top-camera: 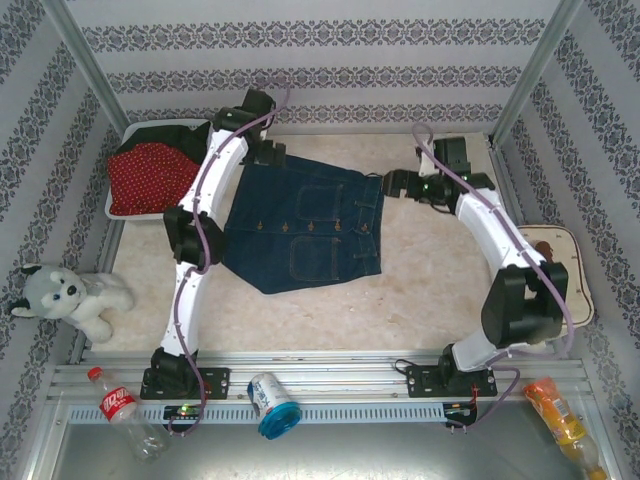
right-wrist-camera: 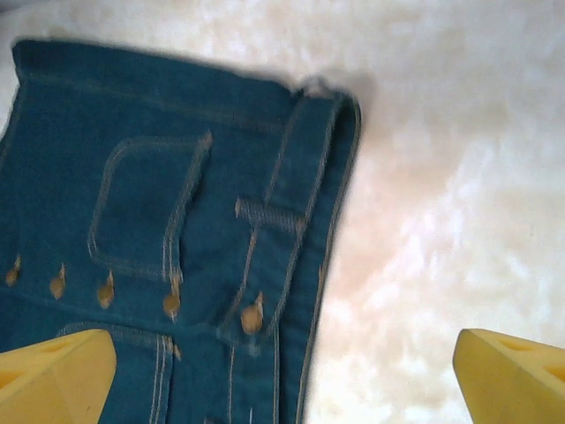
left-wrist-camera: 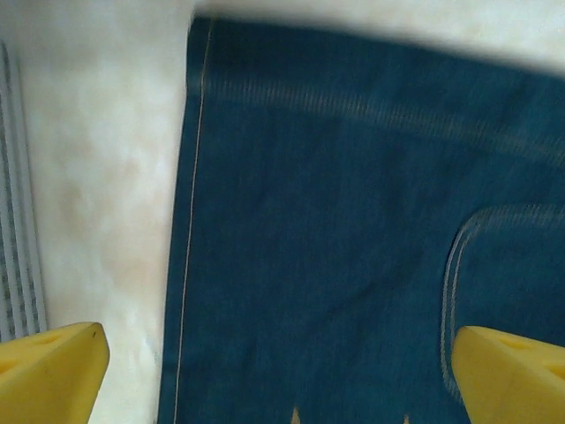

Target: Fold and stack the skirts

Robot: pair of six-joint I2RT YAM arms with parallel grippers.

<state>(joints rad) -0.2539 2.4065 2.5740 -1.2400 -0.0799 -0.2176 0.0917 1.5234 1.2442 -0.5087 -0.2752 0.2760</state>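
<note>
A dark blue denim skirt (top-camera: 305, 225) with pockets and a row of buttons lies spread flat in the middle of the table. My left gripper (top-camera: 268, 152) hovers over its far left corner, open. In the left wrist view the yellow fingertips (left-wrist-camera: 48, 375) stand wide apart above the denim (left-wrist-camera: 335, 230) with nothing between them. My right gripper (top-camera: 395, 185) hangs at the waistband edge, also open. Its fingertips (right-wrist-camera: 53, 375) straddle the waistband (right-wrist-camera: 300, 221) and bare table. A red polka-dot skirt (top-camera: 150, 175) and a black skirt (top-camera: 175, 135) lie in the basket.
The white basket (top-camera: 130, 215) sits at the back left corner. A plush husky (top-camera: 70, 295) lies at the left edge. A cream bag (top-camera: 565, 270) rests at the right edge. A bottle (top-camera: 125, 410), a can (top-camera: 272, 402) and an orange packet (top-camera: 560, 415) lie along the front rail.
</note>
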